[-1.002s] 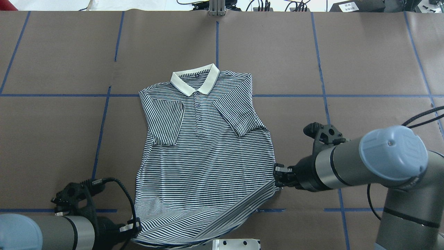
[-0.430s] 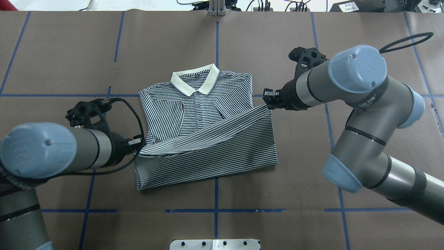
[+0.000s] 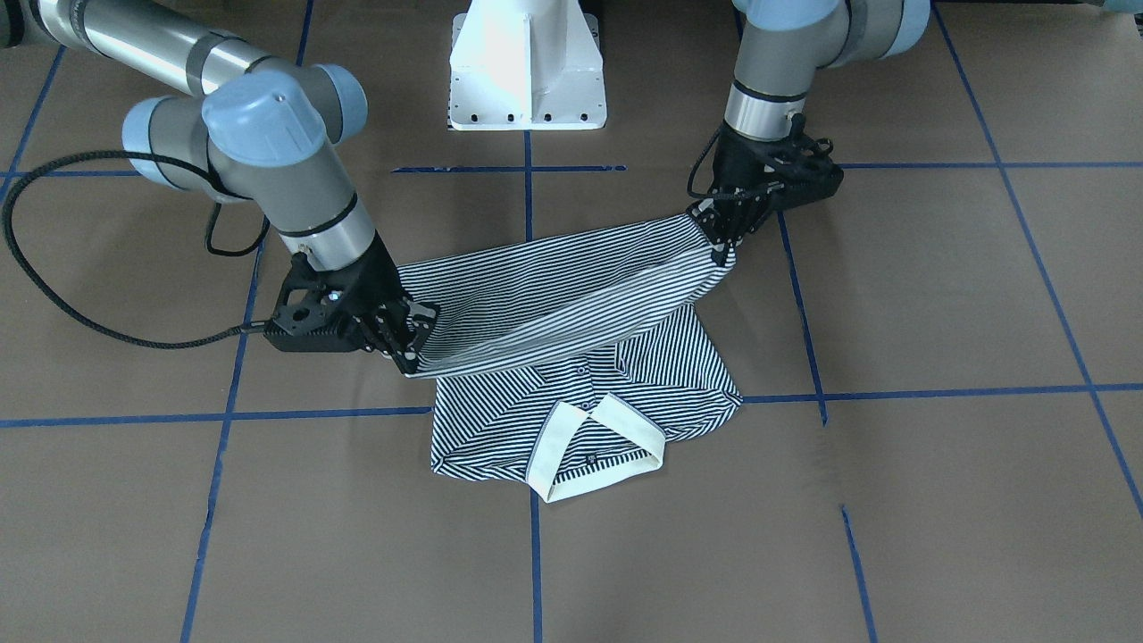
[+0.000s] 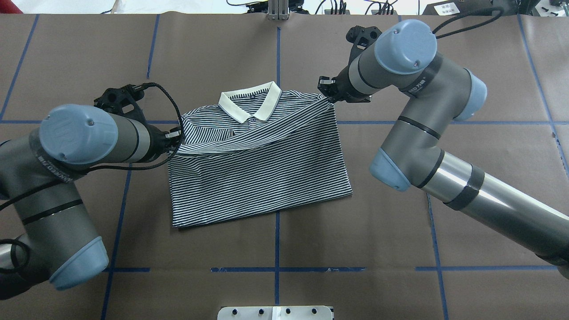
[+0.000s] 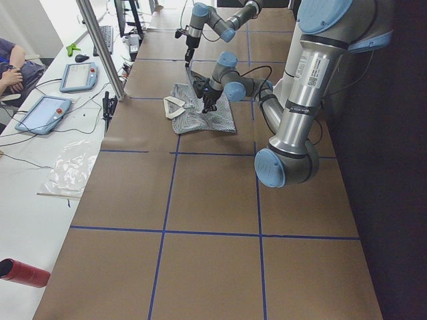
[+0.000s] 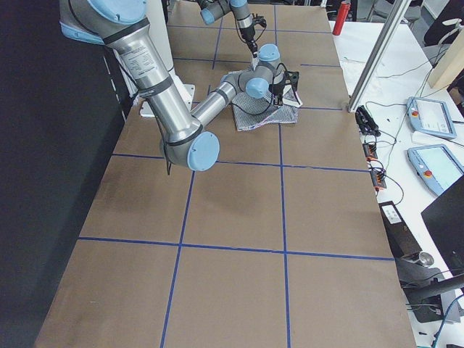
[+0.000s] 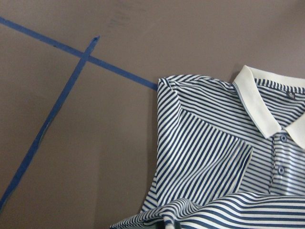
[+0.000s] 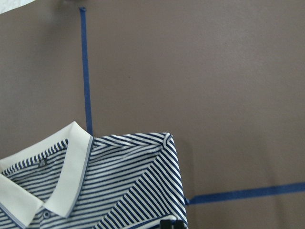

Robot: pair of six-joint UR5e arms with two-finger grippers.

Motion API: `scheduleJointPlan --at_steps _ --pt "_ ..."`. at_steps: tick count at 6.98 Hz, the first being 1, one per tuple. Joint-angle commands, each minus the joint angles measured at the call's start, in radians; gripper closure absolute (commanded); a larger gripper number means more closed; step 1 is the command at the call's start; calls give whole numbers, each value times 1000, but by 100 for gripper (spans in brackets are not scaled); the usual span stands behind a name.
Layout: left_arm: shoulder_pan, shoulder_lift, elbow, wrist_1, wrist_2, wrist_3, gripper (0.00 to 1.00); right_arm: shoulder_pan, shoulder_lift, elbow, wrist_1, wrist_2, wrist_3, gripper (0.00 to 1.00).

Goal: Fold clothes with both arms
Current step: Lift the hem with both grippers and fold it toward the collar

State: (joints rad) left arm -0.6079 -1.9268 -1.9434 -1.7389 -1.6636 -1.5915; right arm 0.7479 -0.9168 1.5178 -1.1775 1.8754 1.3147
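The navy-and-white striped polo shirt [image 4: 260, 178] lies on the brown table, its cream collar [image 4: 250, 103] at the far side. Its lower half is doubled over towards the collar, and the hem hangs stretched between the two grippers just above the chest. My left gripper [image 4: 176, 136] is shut on the hem's left corner beside the left shoulder. My right gripper [image 4: 326, 92] is shut on the other corner at the right shoulder. In the front-facing view the raised hem [image 3: 554, 299] spans from the right gripper [image 3: 408, 344] to the left gripper [image 3: 720, 237]. The wrist views show the shirt [image 7: 214, 167] and collar [image 8: 52, 183] below.
The white pedestal base [image 3: 527, 62] stands at the near table edge. Blue tape lines [image 4: 277, 58] grid the brown cover. A side bench holds tablets [image 5: 43, 113] and cables, and a person's arm [image 5: 13, 67] rests there. A red cylinder [image 5: 23, 273] lies at that bench's end.
Both grippers have carried the hem from the near table edge up and forward to the shoulders. The shirt's lower half is now held up over its upper part and the sleeves still show beneath it.
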Motion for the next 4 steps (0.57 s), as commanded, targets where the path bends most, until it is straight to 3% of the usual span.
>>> scheduleJointPlan --at_steps 1,3,4 --pt "-52 -37 198 -179 -8 2 100 25 48 -196 188 -7 0 100" --pt "-79 -37 315 -302 -8 5 100 40 65 -235 190 -7 0 100" --pt "-87 -37 325 -307 -8 39 100 51 72 -245 190 -6 1 100"
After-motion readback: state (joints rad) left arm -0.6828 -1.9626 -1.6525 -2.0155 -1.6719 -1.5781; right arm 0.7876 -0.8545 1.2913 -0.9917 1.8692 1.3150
